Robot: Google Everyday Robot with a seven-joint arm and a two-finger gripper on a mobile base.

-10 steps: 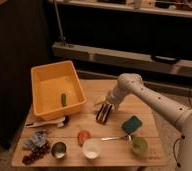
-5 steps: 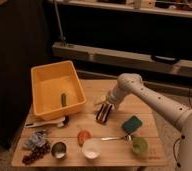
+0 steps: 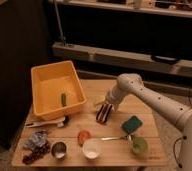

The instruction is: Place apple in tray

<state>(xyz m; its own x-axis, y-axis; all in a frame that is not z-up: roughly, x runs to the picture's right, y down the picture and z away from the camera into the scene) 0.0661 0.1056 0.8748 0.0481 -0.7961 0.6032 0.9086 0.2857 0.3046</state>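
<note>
The apple [image 3: 83, 137] is small, round and reddish-orange, lying on the wooden table [image 3: 89, 122] just left of the small white bowl [image 3: 91, 148]. The tray [image 3: 57, 93] is a large deep yellow-orange bin at the table's back left, with a small green item [image 3: 63, 99] inside. My gripper [image 3: 103, 114] hangs from the white arm [image 3: 139, 92] over the table's middle, pointing down-left, above and to the right of the apple and right of the tray. It holds nothing that I can see.
A green sponge [image 3: 132, 123], a spoon [image 3: 114, 137] and a green cup [image 3: 139, 145] lie at the right. A metal cup [image 3: 58, 149], dark red grapes [image 3: 35, 155], a crumpled wrapper [image 3: 36, 141] and a utensil [image 3: 46, 123] lie at the front left. Dark shelving stands behind.
</note>
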